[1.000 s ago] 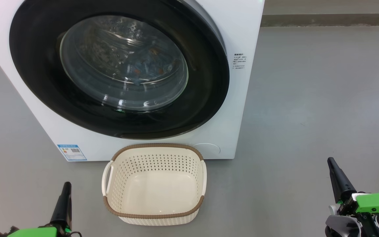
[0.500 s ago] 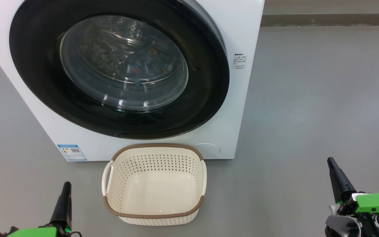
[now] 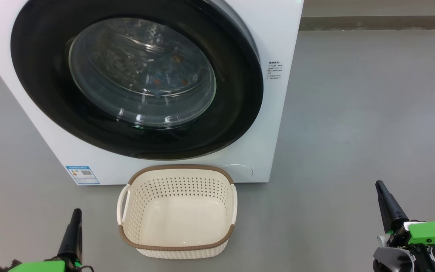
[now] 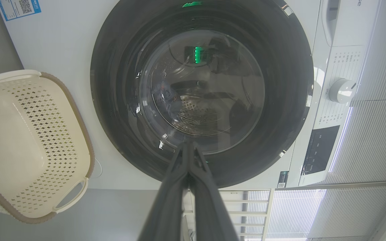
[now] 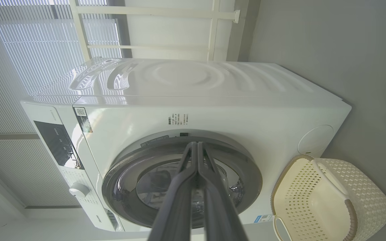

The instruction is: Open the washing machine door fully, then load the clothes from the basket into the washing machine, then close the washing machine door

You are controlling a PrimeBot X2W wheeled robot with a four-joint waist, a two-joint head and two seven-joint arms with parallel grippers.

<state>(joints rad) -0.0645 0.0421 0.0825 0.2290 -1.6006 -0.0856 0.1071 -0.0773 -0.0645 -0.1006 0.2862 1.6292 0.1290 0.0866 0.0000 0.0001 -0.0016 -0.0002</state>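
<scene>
Left gripper (image 3: 76,214) and right gripper (image 3: 380,186) sit pinched shut, empty; the washing machine door (image 3: 138,79) could spring open if unlatched

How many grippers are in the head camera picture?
2. The left gripper is at the lower left, the right gripper at the lower right, both shut, either side of the basket.

Beyond your fingers (image 3: 72,234) the shut washing machine door (image 3: 43,94) bars entry; between them stands the basket (image 3: 176,248), floor (image 3: 353,113) otherwise free.

left tool (image 3: 76,213) and right tool (image 3: 380,186): tapered black fingers (image 3: 72,236), green housings (image 3: 431,231).
</scene>
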